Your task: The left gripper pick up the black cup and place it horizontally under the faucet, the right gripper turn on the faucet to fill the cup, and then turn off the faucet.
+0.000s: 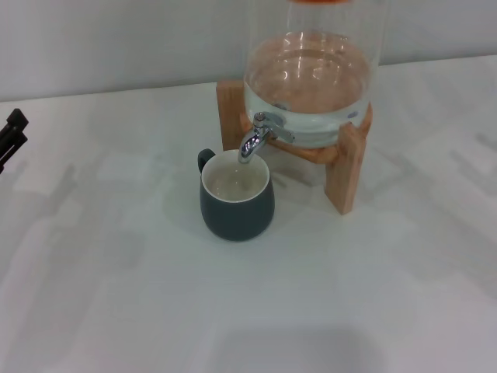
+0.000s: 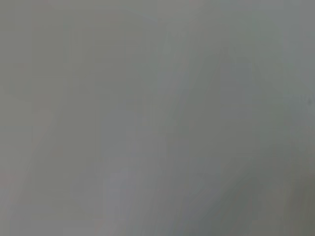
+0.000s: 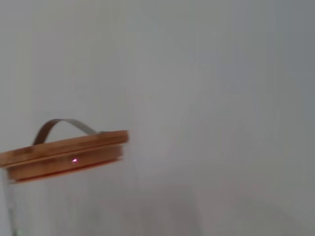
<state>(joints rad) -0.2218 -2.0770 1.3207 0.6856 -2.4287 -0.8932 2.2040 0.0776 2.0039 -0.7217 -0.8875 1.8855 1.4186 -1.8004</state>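
Observation:
The black cup (image 1: 236, 200) stands upright on the white table, its cream inside showing and its small handle toward the back left. Its mouth sits right under the chrome faucet (image 1: 257, 136), whose spout curves down over the rim. No stream of water shows. My left gripper (image 1: 11, 134) is only a black tip at the far left edge of the head view, far from the cup. My right gripper is out of view; its wrist view looks at the jar's lid. The left wrist view shows only blank grey.
A big glass jar (image 1: 311, 78) part full of water rests on a wooden stand (image 1: 342, 167) behind the cup. Its bamboo lid (image 3: 64, 152) with a metal handle shows in the right wrist view. A pale wall stands behind.

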